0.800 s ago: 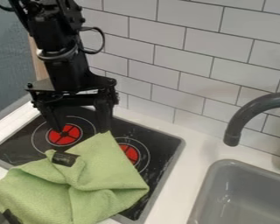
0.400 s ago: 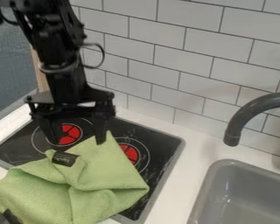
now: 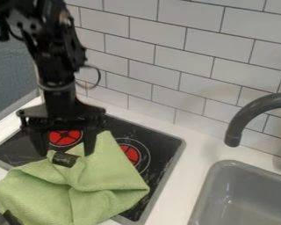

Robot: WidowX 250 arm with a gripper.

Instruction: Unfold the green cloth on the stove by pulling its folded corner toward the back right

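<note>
In the camera view, the black gripper [image 3: 65,152] is hanging at eight o'clock, its two fingers [image 3: 91,143] standing open and holding nothing. The green cloth [image 3: 107,176] is lying in folds at seven o'clock, partly covering the stove [image 3: 157,137]; its dark tag [image 3: 65,159] is showing near the fingertips. The grey faucet [image 3: 247,115] is curving at three o'clock, and the sink [image 3: 228,164] is sitting between four and five.

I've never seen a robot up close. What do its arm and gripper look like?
The arm is black and built from chunky, jointed sections. A greyish band rings its lower part, and a thin dark cable loops out at one side. The gripper is black too: a wide crosspiece with two long, narrow fingers.
</note>
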